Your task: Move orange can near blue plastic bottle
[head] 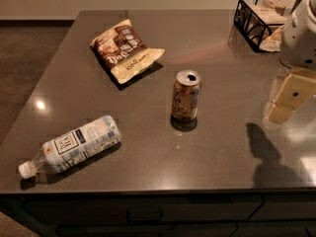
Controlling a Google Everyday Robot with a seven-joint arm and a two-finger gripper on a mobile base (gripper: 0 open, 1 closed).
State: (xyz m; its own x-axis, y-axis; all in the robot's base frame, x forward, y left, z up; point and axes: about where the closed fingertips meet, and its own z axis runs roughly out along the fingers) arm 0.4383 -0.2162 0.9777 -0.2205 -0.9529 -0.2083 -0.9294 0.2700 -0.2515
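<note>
Countertop: upright orange can, gripper apart

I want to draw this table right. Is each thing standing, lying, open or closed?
orange can: standing upright on the table, top opened.
blue plastic bottle: lying on its side, white cap on.
snack bag: lying flat, crinkled.
wire basket: upright, packets inside.
gripper: over the table's right side, apart from the can.
</note>
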